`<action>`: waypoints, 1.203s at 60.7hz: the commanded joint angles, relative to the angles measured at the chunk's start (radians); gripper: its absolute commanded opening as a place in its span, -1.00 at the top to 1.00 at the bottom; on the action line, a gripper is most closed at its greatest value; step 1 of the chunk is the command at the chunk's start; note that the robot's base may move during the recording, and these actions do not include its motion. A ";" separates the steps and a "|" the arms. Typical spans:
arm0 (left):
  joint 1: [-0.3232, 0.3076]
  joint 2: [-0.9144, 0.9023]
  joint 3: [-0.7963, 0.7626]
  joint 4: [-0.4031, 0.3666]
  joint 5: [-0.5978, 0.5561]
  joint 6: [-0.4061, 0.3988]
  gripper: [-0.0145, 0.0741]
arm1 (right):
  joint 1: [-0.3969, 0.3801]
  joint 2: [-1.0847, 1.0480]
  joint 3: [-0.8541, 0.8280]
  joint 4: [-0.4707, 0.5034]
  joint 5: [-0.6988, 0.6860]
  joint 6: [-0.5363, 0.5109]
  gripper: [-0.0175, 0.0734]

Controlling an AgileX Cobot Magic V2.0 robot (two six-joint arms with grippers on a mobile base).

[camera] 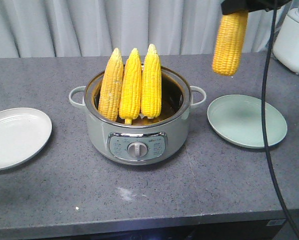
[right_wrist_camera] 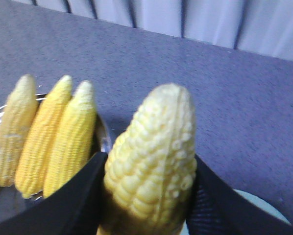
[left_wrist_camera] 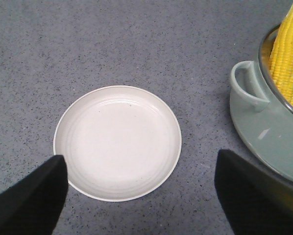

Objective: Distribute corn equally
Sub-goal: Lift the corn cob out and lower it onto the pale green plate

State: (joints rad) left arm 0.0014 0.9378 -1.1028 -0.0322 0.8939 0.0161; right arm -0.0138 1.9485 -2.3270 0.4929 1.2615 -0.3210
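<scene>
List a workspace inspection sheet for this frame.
Surface: grey speckled counter; white smudge near the front.
Job's things: three cobs upright in pot; fourth cob held in the air near green plate; white plate and green plate both empty.
Clutter: white appliance, right rear.
Grippers: left pincer open over white plate; right pincer shut on fourth cob.
Cables: black cable hanging at right.
Surroundings: grey curtain behind.
</scene>
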 commanded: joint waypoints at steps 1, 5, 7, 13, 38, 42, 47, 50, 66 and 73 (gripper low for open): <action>-0.001 -0.006 -0.034 -0.003 -0.060 -0.009 -0.65 | -0.068 0.010 -0.026 0.038 0.025 0.035 0.42; -0.001 -0.006 -0.034 -0.003 -0.057 -0.009 -0.65 | -0.096 0.050 -0.026 0.036 0.025 0.058 0.42; -0.001 -0.006 -0.034 -0.003 -0.057 -0.009 -0.65 | -0.105 0.066 -0.026 0.036 0.025 0.069 0.42; -0.001 -0.006 -0.034 -0.003 -0.057 -0.008 -0.65 | -0.124 0.111 -0.008 0.035 0.027 0.086 0.41; -0.001 -0.006 -0.034 -0.002 -0.060 -0.001 -0.65 | -0.161 0.116 0.265 -0.001 0.026 0.040 0.38; -0.001 -0.006 -0.034 -0.002 -0.060 -0.001 -0.65 | -0.161 0.117 0.276 -0.001 0.026 0.040 0.37; -0.001 -0.006 -0.034 -0.002 -0.060 -0.001 -0.65 | -0.161 0.117 0.277 -0.002 0.026 0.041 0.34; -0.001 -0.006 -0.034 -0.002 -0.060 -0.001 -0.65 | -0.161 0.117 0.277 -0.001 0.026 0.042 0.32; -0.001 -0.006 -0.034 -0.002 -0.060 -0.001 -0.65 | -0.161 0.128 0.277 -0.008 0.026 0.067 -0.10; -0.001 -0.006 -0.034 -0.002 -0.060 -0.001 -0.65 | -0.161 0.129 0.277 -0.013 0.026 0.067 -0.37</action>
State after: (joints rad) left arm 0.0014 0.9378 -1.1028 -0.0322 0.8939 0.0170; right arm -0.1700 2.1343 -2.0262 0.4587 1.2496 -0.2523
